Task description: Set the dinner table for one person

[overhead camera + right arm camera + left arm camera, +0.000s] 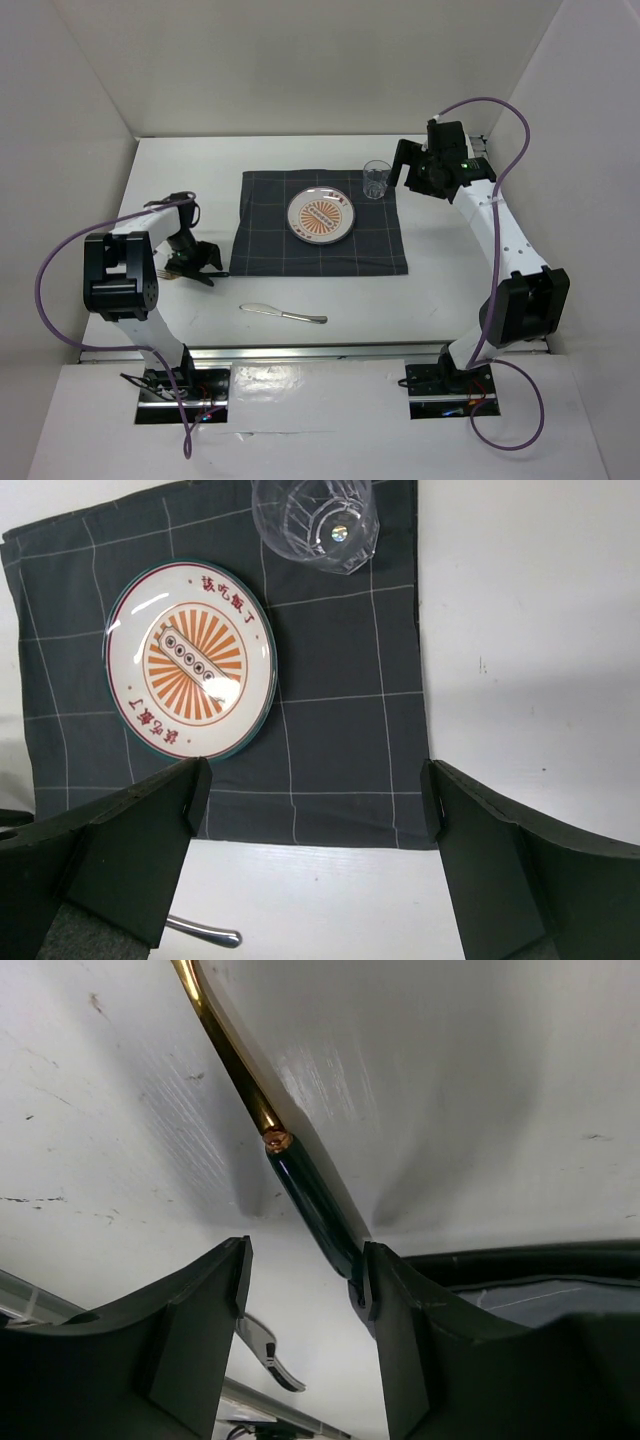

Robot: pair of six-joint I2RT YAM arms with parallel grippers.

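Left wrist: left gripper [305, 1252] spread, gold-and-black utensil [300, 1185] just beside 1 finger [405, 1330].

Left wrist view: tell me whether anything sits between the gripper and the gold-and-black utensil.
Nothing visible does. The utensil lies on the bare table, its dark handle inside the gap of the open left gripper, close against one finger.

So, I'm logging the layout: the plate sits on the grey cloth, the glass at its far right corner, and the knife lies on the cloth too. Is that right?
Not quite. The top view shows the knife on the bare white table, nearer the arms than the cloth, not on it. The plate and the glass are as you say.
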